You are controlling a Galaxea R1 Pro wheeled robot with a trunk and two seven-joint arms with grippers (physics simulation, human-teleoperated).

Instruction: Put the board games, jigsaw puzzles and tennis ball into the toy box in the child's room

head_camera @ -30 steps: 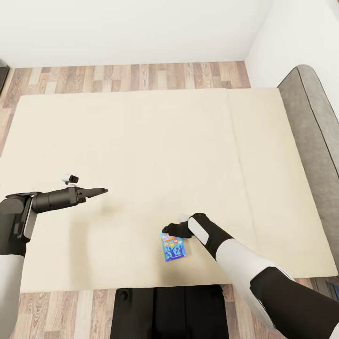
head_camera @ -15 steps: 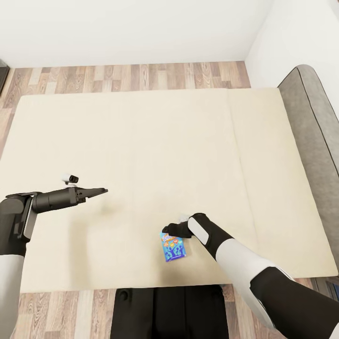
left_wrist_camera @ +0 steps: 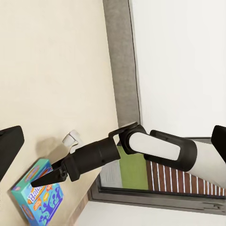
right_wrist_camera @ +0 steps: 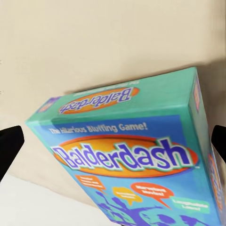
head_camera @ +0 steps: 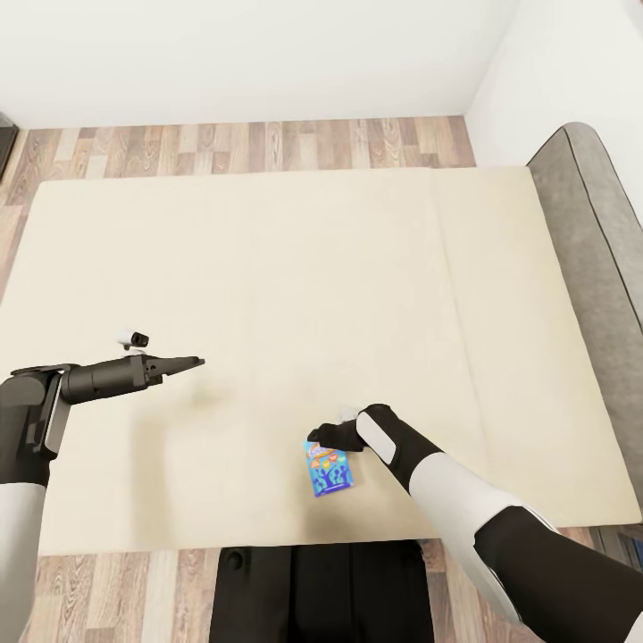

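A bright blue board game [head_camera: 331, 471] with orange print, titled Balderdash [right_wrist_camera: 132, 160], lies flat on the bed's beige mattress [head_camera: 313, 268] near its front edge. My right gripper [head_camera: 314, 440] hovers just over the box's far end, open, with a dark fingertip [right_wrist_camera: 10, 143] at each side of the box. In the left wrist view the same right gripper [left_wrist_camera: 47, 178] reaches down to the box [left_wrist_camera: 35, 195]. My left gripper [head_camera: 195, 362] hangs over bare mattress well left of the game, open, with nothing between its fingertips [left_wrist_camera: 9, 146].
The grey headboard [head_camera: 589, 223] runs along the bed's right side. Wood plank floor [head_camera: 250, 143] lies beyond the bed, below white walls. My dark base [head_camera: 317, 589] stands against the bed's front edge. A dark-framed window [left_wrist_camera: 141, 183] is behind the right arm.
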